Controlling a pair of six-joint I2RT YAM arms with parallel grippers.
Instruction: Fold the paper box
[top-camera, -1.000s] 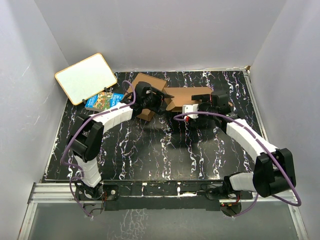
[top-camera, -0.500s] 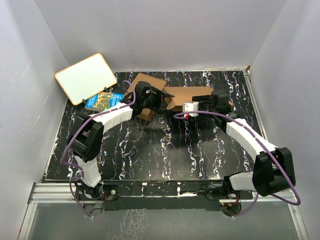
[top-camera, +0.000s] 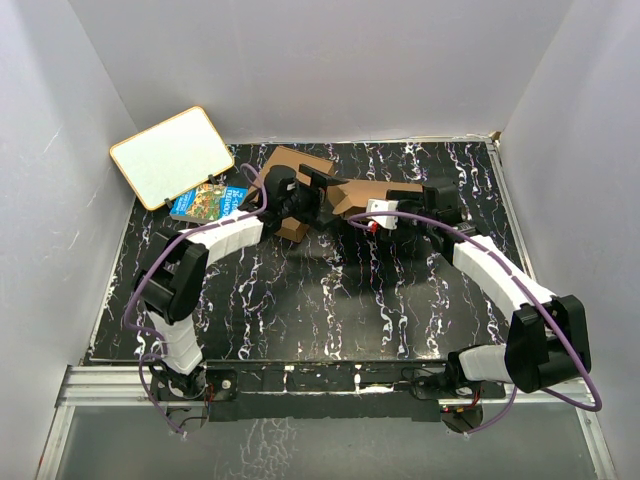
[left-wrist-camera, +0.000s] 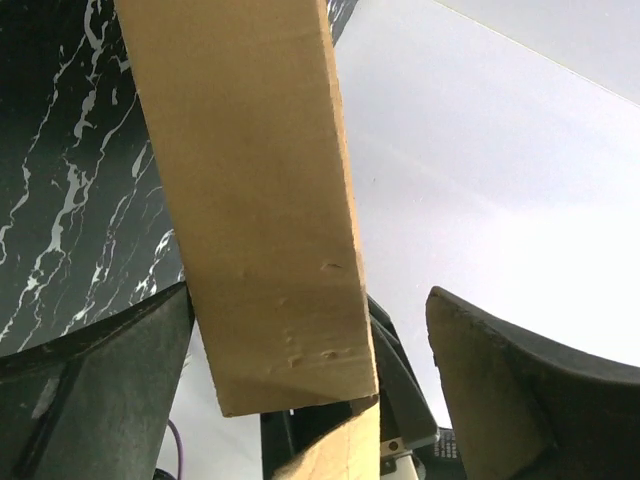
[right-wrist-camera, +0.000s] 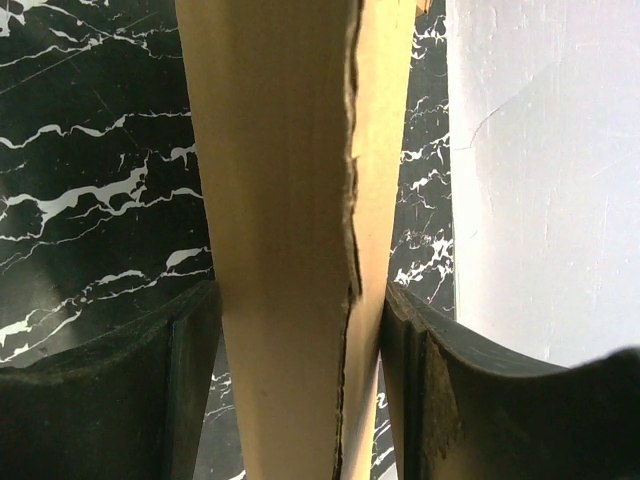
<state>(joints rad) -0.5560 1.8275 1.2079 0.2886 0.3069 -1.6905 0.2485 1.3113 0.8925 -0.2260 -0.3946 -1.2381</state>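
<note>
The paper box (top-camera: 352, 192) is brown cardboard, held up off the black marbled table (top-camera: 330, 290) at the back middle. My right gripper (top-camera: 415, 203) is shut on its right end. In the right wrist view both fingers (right-wrist-camera: 200, 340) press on opposite sides of the box, and the gripper (right-wrist-camera: 300, 310) pinches it. My left gripper (top-camera: 305, 195) is at the box's left end. In the left wrist view a cardboard flap (left-wrist-camera: 260, 200) stands between the open fingers of the gripper (left-wrist-camera: 310, 310). It lies against the left finger (left-wrist-camera: 130, 350), with a wide gap to the right one.
A brown cardboard panel (top-camera: 297, 162) lies under my left wrist; I cannot tell whether it belongs to the box. A colourful book (top-camera: 207, 201) and a leaning whiteboard (top-camera: 172, 156) are at the back left. White walls close in three sides.
My right gripper has barely moved. The box's wide flat panel has tipped up and now shows narrower. My left gripper has shifted slightly.
</note>
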